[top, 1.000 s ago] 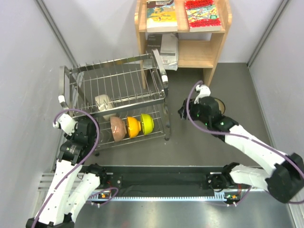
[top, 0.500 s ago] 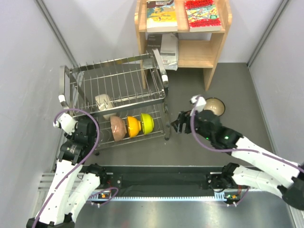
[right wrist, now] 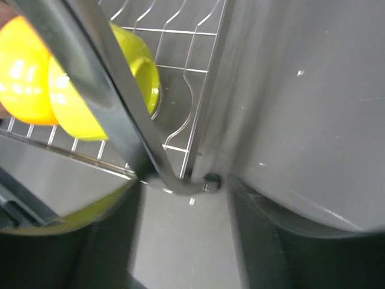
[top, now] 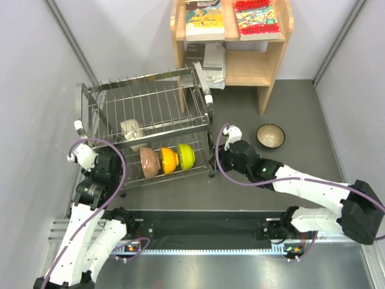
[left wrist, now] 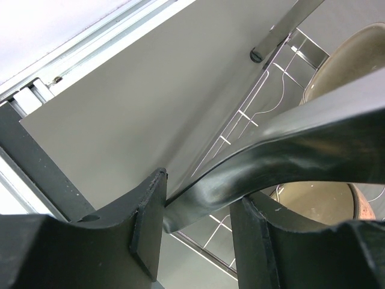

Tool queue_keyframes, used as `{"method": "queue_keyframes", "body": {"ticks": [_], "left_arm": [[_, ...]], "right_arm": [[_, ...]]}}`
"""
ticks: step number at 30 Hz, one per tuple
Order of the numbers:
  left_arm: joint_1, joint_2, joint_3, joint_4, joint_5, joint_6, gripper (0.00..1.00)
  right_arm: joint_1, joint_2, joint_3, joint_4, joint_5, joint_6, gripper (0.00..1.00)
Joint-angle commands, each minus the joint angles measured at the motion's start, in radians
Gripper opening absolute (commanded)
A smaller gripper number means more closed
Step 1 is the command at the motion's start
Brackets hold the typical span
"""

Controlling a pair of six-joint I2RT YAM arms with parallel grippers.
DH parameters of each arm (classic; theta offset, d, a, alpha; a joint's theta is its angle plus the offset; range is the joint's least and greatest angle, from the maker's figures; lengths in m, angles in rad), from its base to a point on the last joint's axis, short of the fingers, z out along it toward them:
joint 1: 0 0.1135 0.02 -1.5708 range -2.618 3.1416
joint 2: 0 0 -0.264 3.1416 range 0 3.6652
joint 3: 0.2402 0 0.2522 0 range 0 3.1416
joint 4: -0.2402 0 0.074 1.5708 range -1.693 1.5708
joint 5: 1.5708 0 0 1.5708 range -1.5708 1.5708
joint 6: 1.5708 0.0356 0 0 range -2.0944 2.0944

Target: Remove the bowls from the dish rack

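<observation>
The steel wire dish rack [top: 150,105] stands left of centre. A cream-white bowl [top: 131,133] sits in it, with pinkish-brown [top: 148,162], orange [top: 168,160] and yellow-green [top: 186,156] bowls upright in its lower slots. One bowl, dark outside and pale inside [top: 270,135], stands on the table to the right. My left gripper [top: 114,167] is shut on the rack's dark left handle [left wrist: 283,150]. My right gripper [top: 219,152] is open and empty at the rack's lower right corner, with the rack's foot [right wrist: 207,180] between its fingers [right wrist: 283,253]. The yellow-green bowl [right wrist: 129,66] is just beyond it.
A wooden bookshelf [top: 231,45] with books stands behind the rack's right end. Grey walls close in on both sides. A black rail [top: 204,229] runs along the near edge between the arm bases.
My right gripper left the dark bowl on the table and moved left to the rack's lower right corner. The left arm has not moved.
</observation>
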Motion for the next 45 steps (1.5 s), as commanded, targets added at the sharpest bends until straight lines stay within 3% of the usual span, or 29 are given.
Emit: {"method": "queue_keyframes", "body": {"ticks": [1,8,12,15,42,43,45], "left_arm": [[0.008,-0.018,0.017,0.102,-0.118,0.005,0.00],[0.008,-0.044,0.015,0.077,-0.152,-0.011,0.00],[0.008,-0.022,0.018,0.079,-0.150,-0.018,0.00],[0.008,0.001,0.018,0.098,-0.150,-0.015,0.00],[0.009,0.292,0.001,0.433,0.009,0.188,0.00],[0.008,0.295,0.006,0.434,0.012,0.191,0.00],[0.009,0.310,0.027,0.415,0.035,0.203,0.05]], "right_arm": [[0.011,0.067,0.064,0.104,0.035,-0.027,0.50],[0.010,0.155,0.132,0.146,0.058,-0.055,0.27],[0.011,0.215,0.178,0.162,0.065,-0.076,0.09],[0.008,0.261,0.216,0.172,0.068,-0.087,0.02],[-0.096,0.491,0.382,0.250,-0.019,-0.145,0.03],[-0.105,0.494,0.391,0.247,-0.033,-0.145,0.05],[-0.112,0.490,0.390,0.239,-0.053,-0.148,0.25]]}}
